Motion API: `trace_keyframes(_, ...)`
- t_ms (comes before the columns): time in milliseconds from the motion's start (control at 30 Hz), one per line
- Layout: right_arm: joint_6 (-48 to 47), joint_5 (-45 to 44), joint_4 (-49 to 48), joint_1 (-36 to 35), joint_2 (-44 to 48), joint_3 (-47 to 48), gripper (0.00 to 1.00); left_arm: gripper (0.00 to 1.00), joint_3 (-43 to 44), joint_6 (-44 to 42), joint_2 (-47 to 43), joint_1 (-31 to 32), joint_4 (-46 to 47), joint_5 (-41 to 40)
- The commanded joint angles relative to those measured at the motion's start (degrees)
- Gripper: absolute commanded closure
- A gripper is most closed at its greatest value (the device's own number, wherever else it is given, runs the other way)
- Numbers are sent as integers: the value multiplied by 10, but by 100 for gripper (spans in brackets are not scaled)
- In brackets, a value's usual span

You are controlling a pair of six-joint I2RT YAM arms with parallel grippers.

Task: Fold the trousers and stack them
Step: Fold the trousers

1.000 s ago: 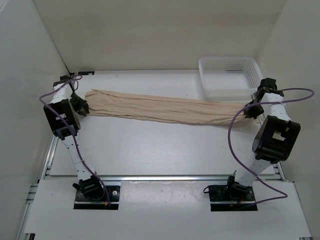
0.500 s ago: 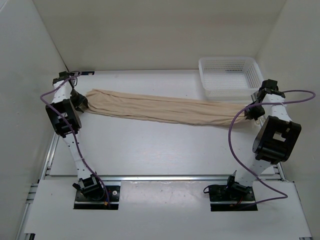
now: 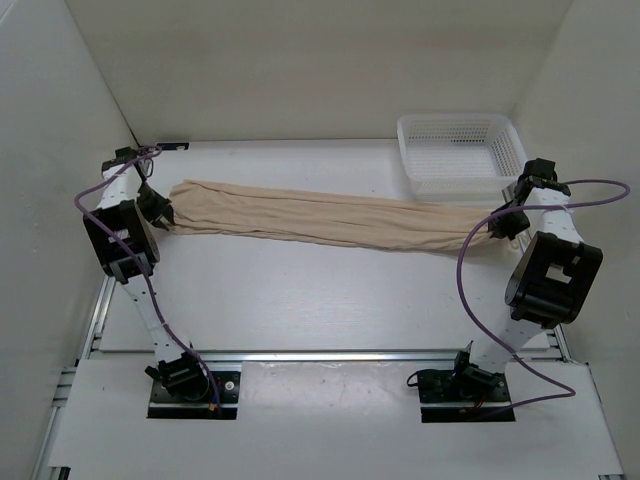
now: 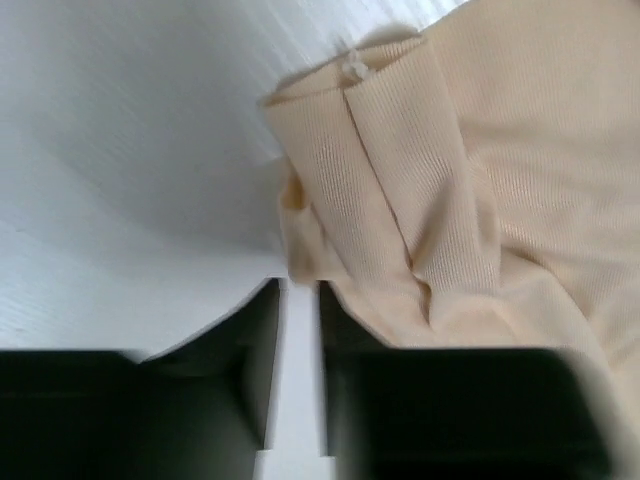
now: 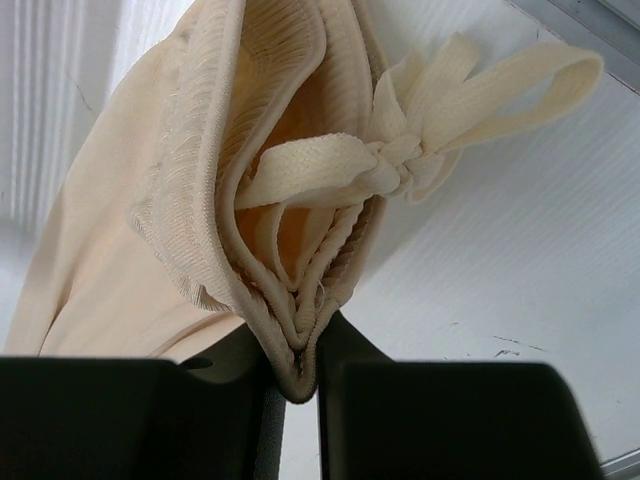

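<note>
My right gripper (image 5: 298, 350) has its jaws clamped on the bunched waistband of the trousers (image 3: 320, 222), near the right edge of the desk (image 3: 300, 300). The jaws of my left gripper (image 4: 298, 290) stand nearly together at the cuff, but I cannot tell if it is pinched. The beige, wrinkled legs stretch across to the left edge.
</note>
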State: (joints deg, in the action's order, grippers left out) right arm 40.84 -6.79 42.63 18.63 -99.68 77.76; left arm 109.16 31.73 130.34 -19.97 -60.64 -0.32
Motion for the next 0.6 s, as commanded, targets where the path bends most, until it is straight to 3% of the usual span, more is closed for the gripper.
trace_keyframes(0, -9, 12, -11, 4, 26, -3, 100, 62, 8, 1, -71, 1, 7, -8)
trace_keyframes(33, -9, 12, -11, 4, 26, -3, 100, 55, 14, 1, -71, 1, 7, -1)
trace_keyframes(67, -9, 12, -11, 4, 26, -3, 100, 39, 14, 1, -71, 1, 7, -1)
trace_keyframes(167, -9, 17, -17, 4, 26, -8, 100, 29, 14, 1, -71, 1, 7, -1)
trace_keyframes(267, -9, 17, -17, 4, 26, -9, 100, 29, 14, 1, -52, 6, 20, 5)
trace_keyframes(400, -9, 17, -17, 4, 26, -9, 100, 42, 50, 6, -12, 6, 20, 5)
trace_keyframes(567, -9, 17, -17, 4, 26, -9, 100, 47, 94, 6, 19, 12, 20, 12)
